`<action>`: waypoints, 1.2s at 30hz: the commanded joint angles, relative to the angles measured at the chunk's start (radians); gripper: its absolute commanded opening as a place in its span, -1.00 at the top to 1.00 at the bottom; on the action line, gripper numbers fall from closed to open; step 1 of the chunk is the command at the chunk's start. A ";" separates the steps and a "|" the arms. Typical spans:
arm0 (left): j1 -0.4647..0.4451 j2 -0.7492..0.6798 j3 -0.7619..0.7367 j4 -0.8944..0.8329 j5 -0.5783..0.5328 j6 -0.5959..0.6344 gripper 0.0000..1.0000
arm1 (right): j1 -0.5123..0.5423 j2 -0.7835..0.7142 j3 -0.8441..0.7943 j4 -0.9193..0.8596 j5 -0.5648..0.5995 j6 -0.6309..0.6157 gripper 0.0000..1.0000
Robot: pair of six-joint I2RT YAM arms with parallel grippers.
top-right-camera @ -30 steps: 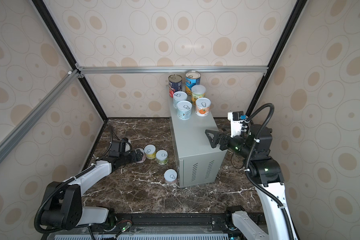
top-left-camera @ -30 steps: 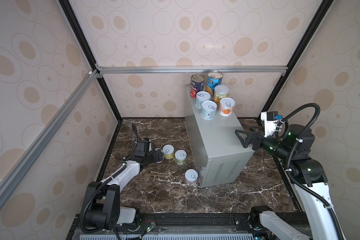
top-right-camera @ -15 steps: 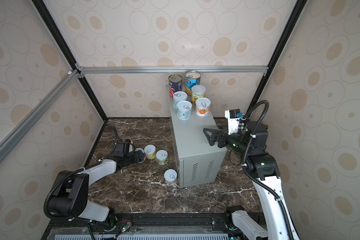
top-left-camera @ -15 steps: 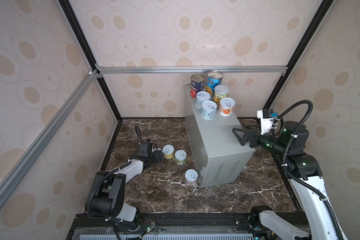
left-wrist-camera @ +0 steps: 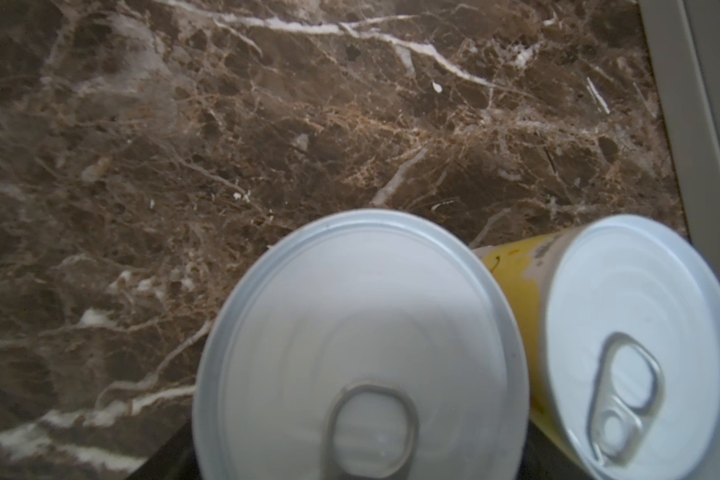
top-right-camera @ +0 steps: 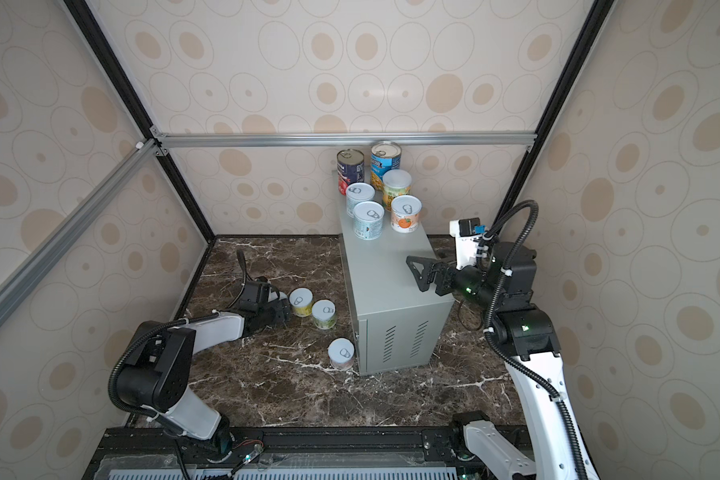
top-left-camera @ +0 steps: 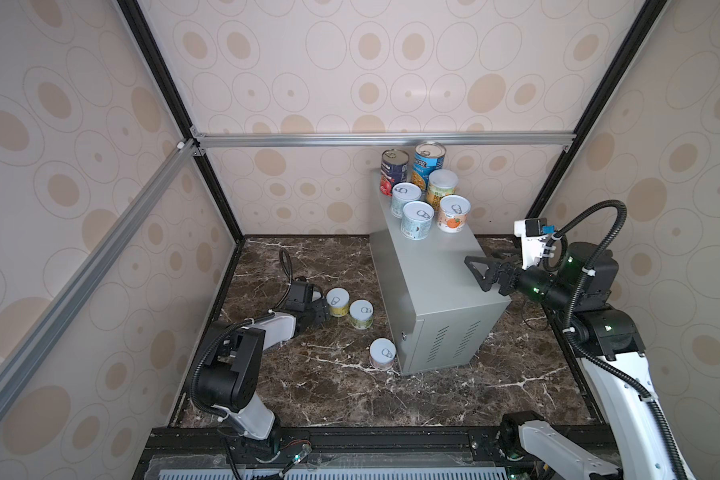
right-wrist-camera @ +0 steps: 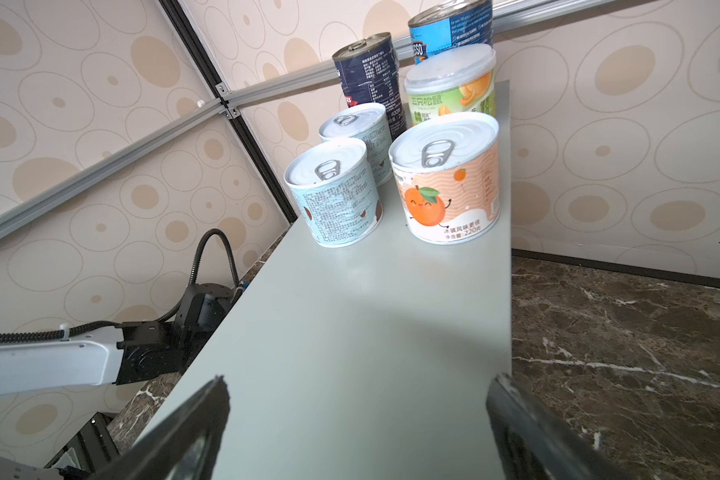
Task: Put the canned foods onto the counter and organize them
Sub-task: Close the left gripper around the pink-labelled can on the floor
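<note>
The counter (top-left-camera: 437,266) is a grey metal box with several canned foods at its far end: a navy-red can (top-left-camera: 393,170), a blue-yellow can (top-left-camera: 428,164), a green-yellow can (top-left-camera: 441,189), pale-blue ones (top-left-camera: 417,220) and an orange-labelled can (right-wrist-camera: 447,183). On the marble floor stand a yellow can (top-left-camera: 336,302), its neighbour (top-left-camera: 361,314) and a third can (top-left-camera: 382,354) by the counter's front corner. My left gripper (top-left-camera: 324,309) lies low, its jaws hugging both sides of another can, left of the yellow one (left-wrist-camera: 360,332). My right gripper (right-wrist-camera: 360,381) hovers open above the counter's near end, holding nothing.
Patterned walls enclose the marble floor (top-left-camera: 341,395) on three sides. An aluminium rail (top-left-camera: 371,139) runs along the back, just behind the tall cans. A thin cable (top-left-camera: 533,320) lies on the floor right of the counter, beside the right arm.
My left gripper's jaws have narrowed around the can left of the yellow one, and the left arm's elbow has swung in. The right gripper has drifted slightly left over the counter. No can has moved.
</note>
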 commanded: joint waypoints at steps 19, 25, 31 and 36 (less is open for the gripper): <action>-0.030 0.032 0.113 -0.057 -0.187 0.025 -0.68 | 0.022 -0.017 -0.022 0.028 -0.038 -0.015 -1.00; -0.031 0.047 0.137 -0.058 -0.186 0.037 -0.53 | 0.023 -0.017 -0.022 0.026 -0.040 -0.018 -0.99; -0.031 0.063 0.141 -0.042 -0.185 0.040 -0.52 | 0.026 -0.018 -0.016 0.019 -0.041 -0.022 -1.00; -0.031 0.072 0.149 -0.037 -0.180 0.044 -0.31 | 0.028 -0.020 -0.012 0.011 -0.041 -0.026 -0.99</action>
